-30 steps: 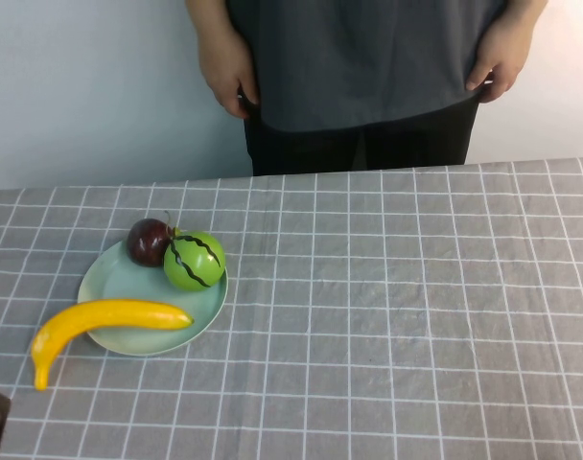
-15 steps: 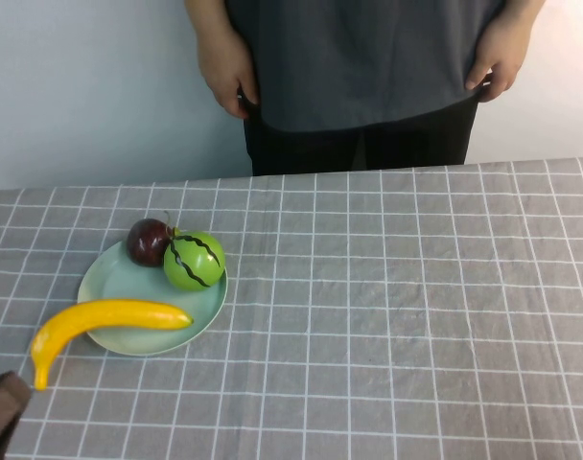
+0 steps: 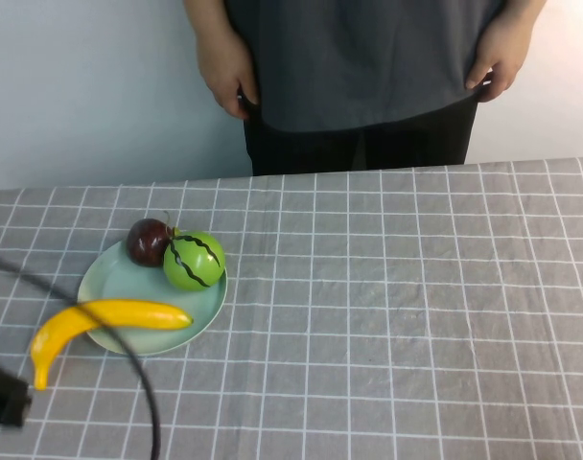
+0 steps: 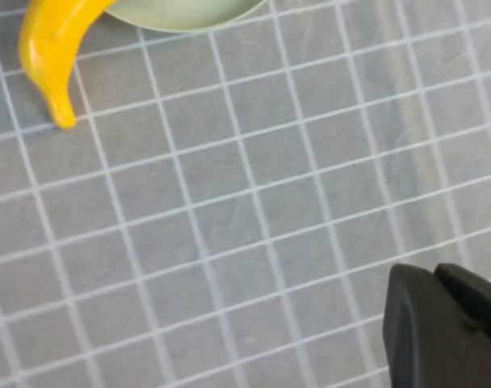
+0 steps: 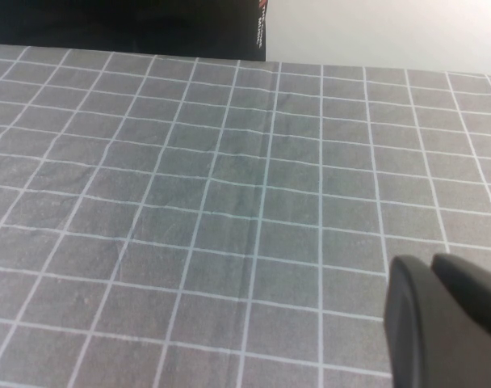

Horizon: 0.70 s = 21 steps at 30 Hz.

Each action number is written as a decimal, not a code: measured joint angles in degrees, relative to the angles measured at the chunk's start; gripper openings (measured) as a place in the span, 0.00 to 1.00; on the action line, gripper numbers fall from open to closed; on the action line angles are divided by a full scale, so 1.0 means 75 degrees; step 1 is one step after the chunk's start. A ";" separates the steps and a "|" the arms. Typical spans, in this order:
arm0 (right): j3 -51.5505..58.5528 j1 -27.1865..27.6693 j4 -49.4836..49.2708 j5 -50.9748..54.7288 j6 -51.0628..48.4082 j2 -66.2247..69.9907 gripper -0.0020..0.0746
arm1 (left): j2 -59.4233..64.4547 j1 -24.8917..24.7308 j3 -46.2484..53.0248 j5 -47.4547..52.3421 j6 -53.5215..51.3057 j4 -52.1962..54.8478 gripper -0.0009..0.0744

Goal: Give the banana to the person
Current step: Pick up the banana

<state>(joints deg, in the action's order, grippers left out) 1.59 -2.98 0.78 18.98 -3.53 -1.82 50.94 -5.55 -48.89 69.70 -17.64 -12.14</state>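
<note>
Left fingers (image 4: pixel 447 323) above cloth — banana (image 3: pixel 100 326) nearby; right fingers (image 5: pixel 447 315) closed.

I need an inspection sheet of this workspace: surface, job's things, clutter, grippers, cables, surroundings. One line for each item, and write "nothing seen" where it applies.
Surface: table under a grey checked cloth, slightly wrinkled.
Job's things: banana lies partly on the plate, its tapered end hanging over onto the cloth; nothing grips it. Person stands behind the far edge, hands down at the sides.
Clutter: green striped fruit and dark red fruit on the plate, touching each other.
Grippers: left gripper near the table's front left corner, short of the banana; right gripper above bare cloth, holding nothing.
Cables: black cable crosses in front of the banana.
Surroundings: plain pale wall.
</note>
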 joint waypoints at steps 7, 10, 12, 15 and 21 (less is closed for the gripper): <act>0.0000 0.0000 0.0000 0.0000 0.0000 0.0000 0.02 | 0.1857 0.0000 -0.0855 -0.0091 -0.0859 0.0551 0.01; 0.0000 0.0000 0.0000 0.0000 0.0000 0.0000 0.02 | 0.2612 0.0000 -0.0888 -0.0523 -0.1497 0.0606 0.01; 0.0000 0.0000 0.0000 0.0000 0.0000 0.0000 0.02 | 0.3126 0.0000 -0.0900 -0.0777 -0.2128 0.0606 0.01; 0.0000 0.0000 0.0000 0.0000 0.0000 0.0000 0.02 | 0.3761 0.0000 -0.0900 -0.1126 -0.2970 0.0631 0.01; 0.0000 0.0000 0.0000 0.0000 0.0000 0.0000 0.02 | 0.4521 0.0000 -0.1360 -0.1536 -0.4693 0.0699 0.01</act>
<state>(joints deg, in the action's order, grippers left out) 1.59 -2.98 0.78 18.98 -3.53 -1.82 84.85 -5.55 -59.09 58.19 -52.84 -6.90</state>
